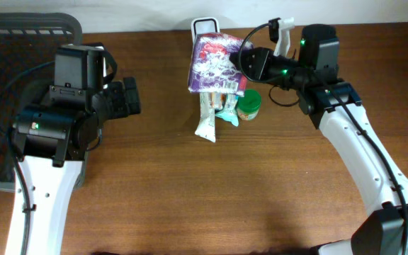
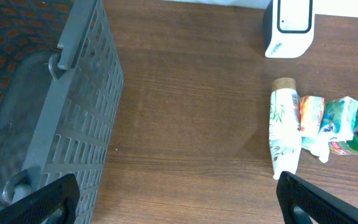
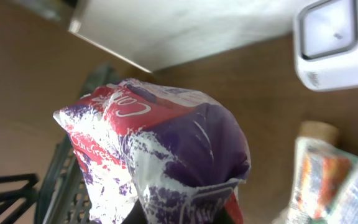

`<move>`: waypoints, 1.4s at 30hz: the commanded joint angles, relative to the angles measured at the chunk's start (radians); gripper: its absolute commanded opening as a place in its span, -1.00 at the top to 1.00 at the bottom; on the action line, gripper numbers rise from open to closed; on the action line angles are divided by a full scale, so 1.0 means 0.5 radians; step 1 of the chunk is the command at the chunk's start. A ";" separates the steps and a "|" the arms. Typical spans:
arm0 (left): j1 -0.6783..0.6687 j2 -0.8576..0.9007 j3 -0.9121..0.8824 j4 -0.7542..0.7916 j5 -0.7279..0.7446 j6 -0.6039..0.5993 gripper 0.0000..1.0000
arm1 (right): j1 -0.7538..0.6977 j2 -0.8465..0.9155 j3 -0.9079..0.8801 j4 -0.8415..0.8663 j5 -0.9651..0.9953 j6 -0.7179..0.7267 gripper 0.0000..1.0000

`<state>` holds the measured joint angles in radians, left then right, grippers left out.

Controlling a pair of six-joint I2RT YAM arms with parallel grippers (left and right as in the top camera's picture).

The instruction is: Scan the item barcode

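Right gripper (image 1: 241, 62): its jaws are being clamped on the right edge of the purple Carefree pack (image 1: 214, 64).
Purple Carefree pack: it is being held off the table (image 1: 190, 198), above the small items and just in front of the scanner (image 1: 205, 27), which is being partly hidden by it in the overhead view.
Left gripper (image 1: 127, 98): its jaws are being held released, spread wide, beside the grey basket (image 1: 6, 42).
Small items: a white tube (image 2: 284, 130), bright packets (image 2: 328, 121) and a green-lidded jar (image 1: 248, 105) are being shown close together on the table.
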<state>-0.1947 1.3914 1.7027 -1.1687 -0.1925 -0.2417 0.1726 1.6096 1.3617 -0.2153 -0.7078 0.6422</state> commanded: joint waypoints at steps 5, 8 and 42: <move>0.007 -0.001 -0.005 -0.008 -0.028 0.031 -0.98 | -0.047 0.014 0.023 -0.627 1.337 -0.034 0.92; 0.007 -0.001 -0.005 -0.008 -0.028 0.031 -0.98 | -0.179 0.010 0.023 -0.727 1.478 -0.045 0.92; 0.007 -0.001 -0.005 -0.008 -0.028 0.031 -0.98 | -0.059 0.533 0.131 -1.371 2.217 -0.276 -0.14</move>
<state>-0.1947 1.3914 1.7023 -1.1709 -0.1925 -0.2417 0.0486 1.8584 1.3716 -0.9066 0.4812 0.4923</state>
